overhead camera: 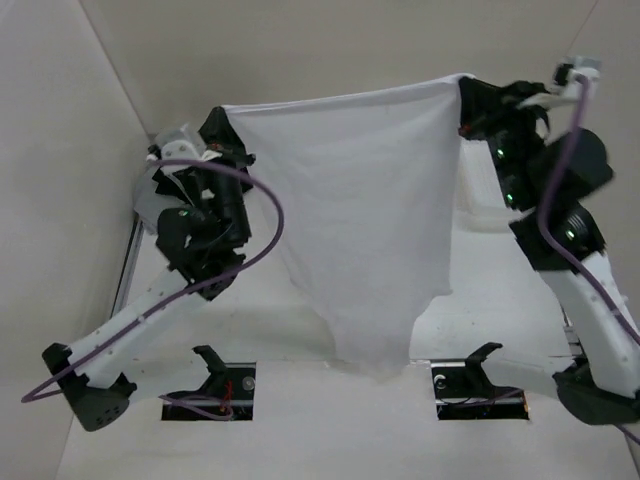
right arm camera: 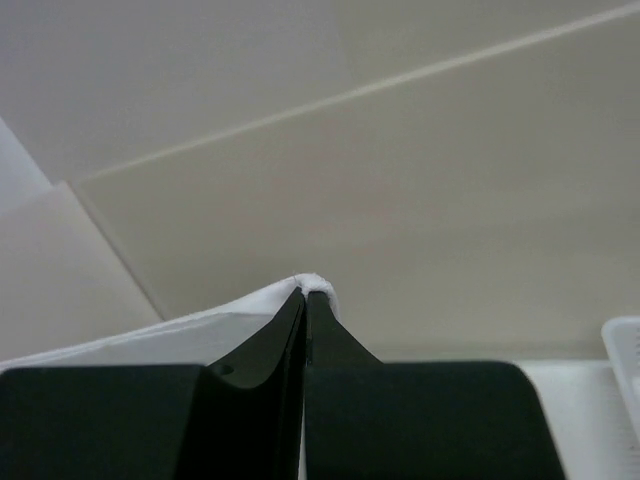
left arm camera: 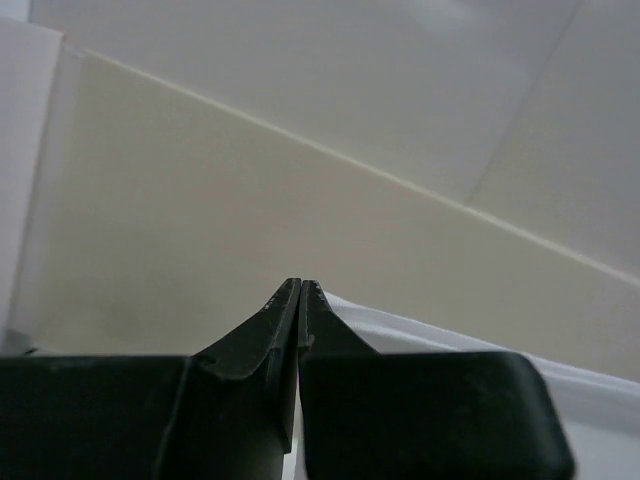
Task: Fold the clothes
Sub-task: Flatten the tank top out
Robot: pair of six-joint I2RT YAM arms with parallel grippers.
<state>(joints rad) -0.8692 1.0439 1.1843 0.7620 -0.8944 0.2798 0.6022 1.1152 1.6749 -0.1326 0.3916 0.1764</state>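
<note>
From above, the white shirt (overhead camera: 360, 200) hangs spread between the left hand (overhead camera: 226, 118) and the right hand (overhead camera: 467, 90). Each pinches a top corner, and the low tip seems to touch the table (overhead camera: 250, 330). The left wrist view shows its fingers pressed together on the cloth's edge. The right wrist view shows fingers clamped on a white nub. Thin and limp, the shirt will likely sag and swing, so corners and hems look like the safest holds.

my left arm (overhead camera: 150, 300) and right arm (overhead camera: 592, 290) are up high, spread wide. left gripper (left arm camera: 301, 288) jaws pressed tight, pinching one top corner of the clothes (overhead camera: 360, 200); right gripper (right arm camera: 305, 292) clamped likewise on the other.
</note>
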